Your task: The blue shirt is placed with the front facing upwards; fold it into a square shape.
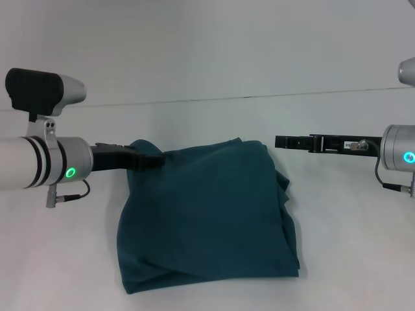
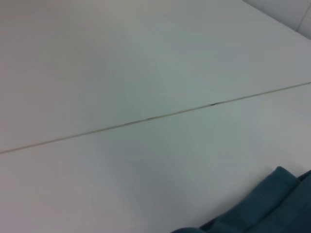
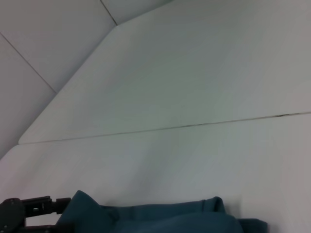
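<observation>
While the left gripper (image 1: 148,159) pinches the far left corner of the dark teal-blue cotton shirt (image 1: 211,217), folded roughly square on the white table (image 1: 207,65), a careless pull could drag the layers apart. The right gripper (image 1: 292,142) hovers near the far right corner; its fingers I cannot tell. Free table surrounds all edges.

Blue shirt (image 1: 207,220) print and collar hidden.
</observation>
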`<state>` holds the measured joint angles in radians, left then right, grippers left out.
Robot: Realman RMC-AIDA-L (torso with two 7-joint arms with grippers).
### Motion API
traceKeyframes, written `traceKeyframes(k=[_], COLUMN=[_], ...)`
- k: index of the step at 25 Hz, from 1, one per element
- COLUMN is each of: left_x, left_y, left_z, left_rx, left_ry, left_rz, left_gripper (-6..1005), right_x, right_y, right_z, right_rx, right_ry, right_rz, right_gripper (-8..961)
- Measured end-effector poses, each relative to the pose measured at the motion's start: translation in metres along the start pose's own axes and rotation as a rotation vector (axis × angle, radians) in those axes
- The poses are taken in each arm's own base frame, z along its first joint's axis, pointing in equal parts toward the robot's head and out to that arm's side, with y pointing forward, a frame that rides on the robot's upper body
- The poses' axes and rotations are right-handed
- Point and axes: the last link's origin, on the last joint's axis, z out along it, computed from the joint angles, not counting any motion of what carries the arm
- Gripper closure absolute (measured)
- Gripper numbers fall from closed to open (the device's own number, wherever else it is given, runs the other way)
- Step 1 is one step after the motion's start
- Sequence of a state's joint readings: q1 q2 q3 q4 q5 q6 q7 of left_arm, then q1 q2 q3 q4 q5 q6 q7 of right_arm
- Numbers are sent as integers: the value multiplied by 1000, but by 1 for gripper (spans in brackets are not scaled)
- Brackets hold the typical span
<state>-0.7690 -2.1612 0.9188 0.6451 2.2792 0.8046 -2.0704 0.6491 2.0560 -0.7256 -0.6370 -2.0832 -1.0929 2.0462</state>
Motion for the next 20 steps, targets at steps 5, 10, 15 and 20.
traceKeyframes(k=[5, 10, 15, 20], left_x=[-3, -4, -2, 0], left_y=[-4, -4, -4, -5], left_z=[1, 1, 0, 0], left_rx=[31, 32, 35, 35], left_ry=[1, -2, 5, 9], left_rz=[1, 2, 5, 6], left_gripper=[248, 430, 619, 739], right_x=[0, 0, 5, 12], right_y=[1, 3, 5, 7], right_z=[0, 2, 6, 11], right_rx=[-7, -11, -14, -18], right_ry=[-1, 5, 29, 54], right_rz=[-1, -6, -9, 2], right_gripper=[127, 129, 130, 131])
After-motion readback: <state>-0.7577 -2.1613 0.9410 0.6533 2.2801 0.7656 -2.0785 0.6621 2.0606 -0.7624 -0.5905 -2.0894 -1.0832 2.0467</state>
